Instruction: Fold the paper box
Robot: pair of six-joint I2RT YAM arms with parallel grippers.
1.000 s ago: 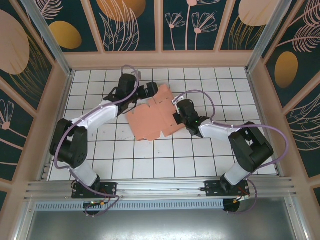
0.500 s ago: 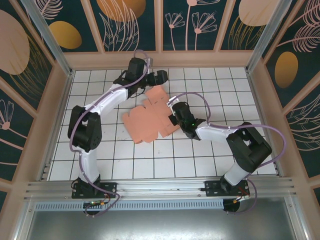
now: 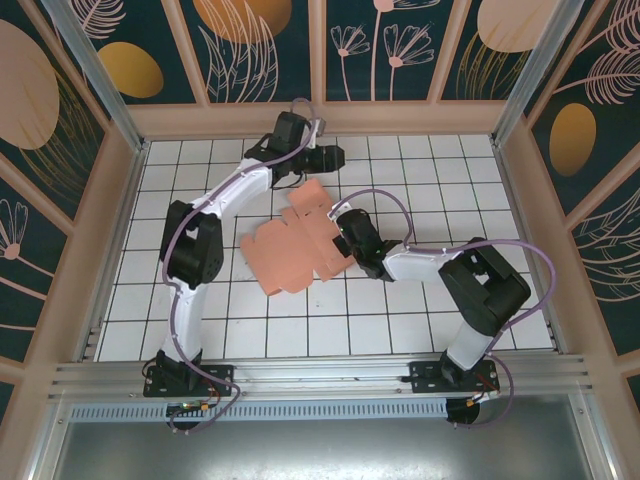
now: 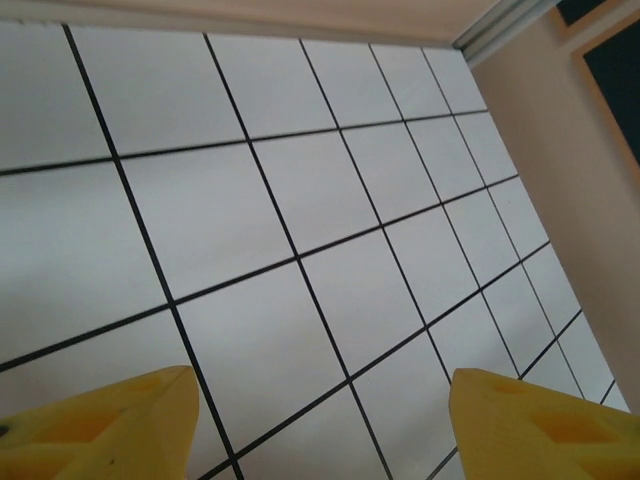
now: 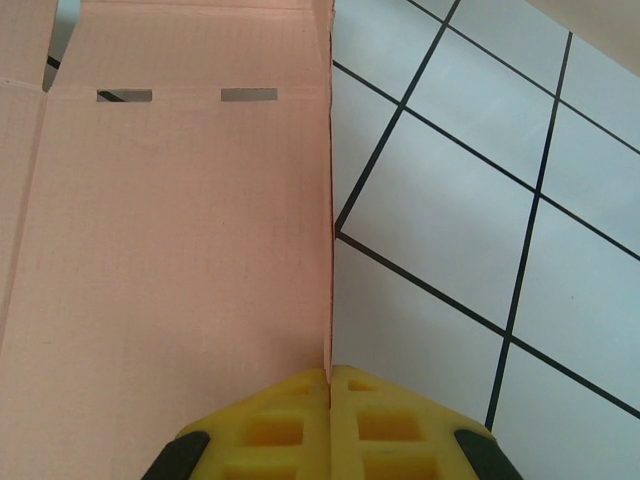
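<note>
The box (image 3: 297,250) lies flat on the tiles (image 3: 420,190). The right gripper (image 5: 329,385) is shut tight and pinches the box's side edge. The card runs long ahead and left of its fingers (image 5: 270,430). The left gripper (image 4: 320,400) is spread wide, holding nothing, over tiles just past the box's far corner. The right arm is nearer.
</note>
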